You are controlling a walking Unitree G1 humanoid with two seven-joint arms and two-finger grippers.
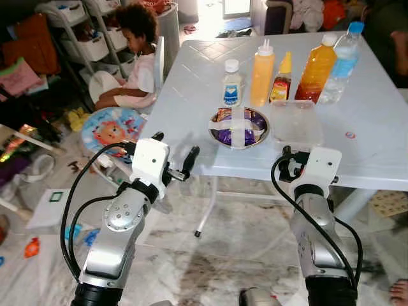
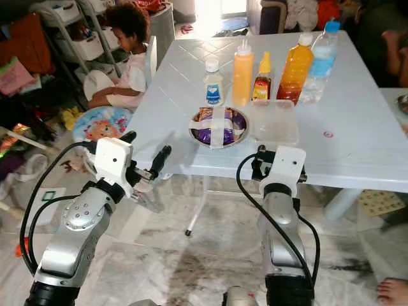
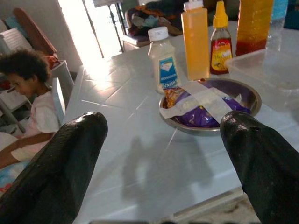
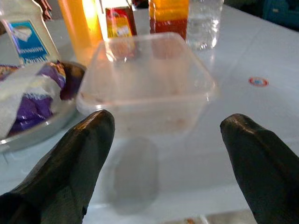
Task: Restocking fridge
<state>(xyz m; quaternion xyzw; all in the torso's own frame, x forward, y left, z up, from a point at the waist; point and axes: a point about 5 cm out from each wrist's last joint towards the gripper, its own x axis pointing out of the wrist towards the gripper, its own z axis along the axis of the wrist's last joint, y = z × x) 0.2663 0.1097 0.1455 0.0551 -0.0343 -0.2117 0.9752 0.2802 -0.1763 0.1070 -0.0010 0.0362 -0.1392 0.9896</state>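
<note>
White plastic worktop (image 1: pixel 191 95) carries everything: near its front edge sits a metal bowl (image 1: pixel 239 127) of purple snack packets with a paper strip laid across, and just beside it toward the right a clear plastic container (image 1: pixel 297 121), shut with its lid. Behind them, in a row across the middle, stand a small white mayonnaise bottle (image 1: pixel 232 83), a tall orange squeeze bottle (image 1: pixel 262 71), a small sauce bottle (image 1: pixel 281 78), a big juice bottle (image 1: pixel 316 68) and a water bottle (image 1: pixel 342 62)

Left claw (image 1: pixel 173 153) hangs off the worktop's front left corner, fingers spread wide, holding and touching nothing; its wrist view looks over the edge toward the bowl. Right claw (image 4: pixel 166 154) sits at the front edge, just short of the clear container, fingers (image 4: pixel 70 163) also spread wide, gripping nothing; the container lies between them in its wrist view, apart from both

A child (image 1: pixel 137 57) sits on a chair beyond the worktop's left side, near white shelves (image 1: pixel 89 32)
</note>
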